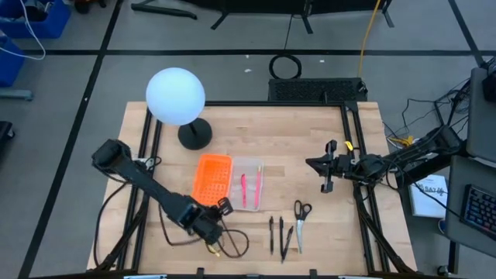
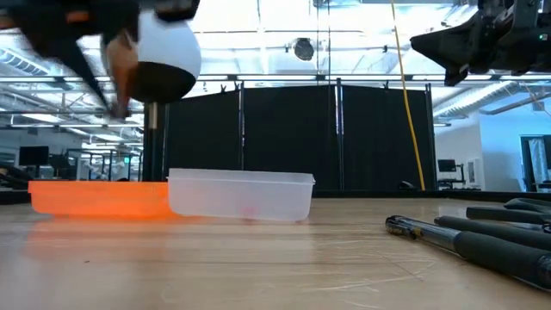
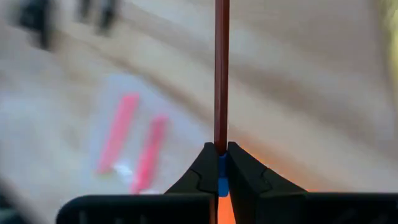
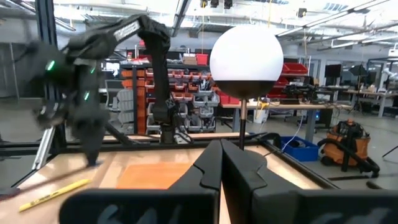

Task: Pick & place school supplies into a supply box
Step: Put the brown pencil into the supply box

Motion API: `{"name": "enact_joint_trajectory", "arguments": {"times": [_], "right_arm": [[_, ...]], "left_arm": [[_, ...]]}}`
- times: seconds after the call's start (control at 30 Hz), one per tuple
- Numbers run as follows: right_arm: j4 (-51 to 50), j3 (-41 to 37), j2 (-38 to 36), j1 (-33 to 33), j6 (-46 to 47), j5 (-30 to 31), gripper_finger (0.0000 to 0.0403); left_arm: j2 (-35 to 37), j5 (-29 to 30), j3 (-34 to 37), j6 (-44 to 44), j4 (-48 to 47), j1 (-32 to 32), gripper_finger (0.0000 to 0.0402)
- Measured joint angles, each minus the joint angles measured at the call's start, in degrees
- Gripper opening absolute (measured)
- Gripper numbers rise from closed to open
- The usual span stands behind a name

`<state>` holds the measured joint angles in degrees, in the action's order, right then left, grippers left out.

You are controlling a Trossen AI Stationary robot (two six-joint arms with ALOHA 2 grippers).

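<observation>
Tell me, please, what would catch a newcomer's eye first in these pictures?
Likely the big white globe lamp at the table's far left, then the orange tray and clear supply box side by side mid-table, two pink pens in the box. The left gripper, near the orange tray, pinches a thin reddish stick.

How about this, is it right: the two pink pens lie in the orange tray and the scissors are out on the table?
Not quite. The two pink pens lie in the clear tray, which sits beside the orange tray, as the high view shows. The scissors are indeed out on the table.
</observation>
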<state>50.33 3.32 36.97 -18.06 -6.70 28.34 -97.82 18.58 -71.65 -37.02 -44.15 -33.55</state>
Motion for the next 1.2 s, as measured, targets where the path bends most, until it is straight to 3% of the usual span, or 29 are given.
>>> {"name": "enact_joint_trajectory", "arguments": {"times": [0.13, 0.3, 0.43, 0.63, 0.93, 1.2], "right_arm": [[-0.4, 0.0, 0.1, 0.0, 0.4, 0.0, 0.0000], [-0.9, 0.0, 0.2, 0.0, 1.8, -0.1, 0.0000], [-2.2, 0.0, 0.2, 0.0, 1.7, -0.1, 0.0000], [-4.6, 0.0, 0.3, 0.0, 1.5, 0.0, 0.0000], [-4.5, 0.0, 0.4, 0.0, 3.0, -1.6, 0.0000], [-6.2, 0.0, 0.8, 0.0, 3.0, -1.6, 0.0000]], "left_arm": [[5.9, 3.9, -0.4, -16.3, 2.0, 2.1, 0.0021], [9.2, 5.6, -0.3, -32.3, 2.5, 9.2, 0.0012], [8.6, 4.9, -0.3, -41.2, 2.8, 14.9, 0.0014], [5.1, 0.9, -0.4, -55.0, 12.0, 21.7, 0.0011], [1.3, -9.4, -0.3, -60.2, 12.9, 29.9, 0.0012], [1.9, -12.8, -0.4, -63.0, 11.6, 36.9, 0.0013]]}}
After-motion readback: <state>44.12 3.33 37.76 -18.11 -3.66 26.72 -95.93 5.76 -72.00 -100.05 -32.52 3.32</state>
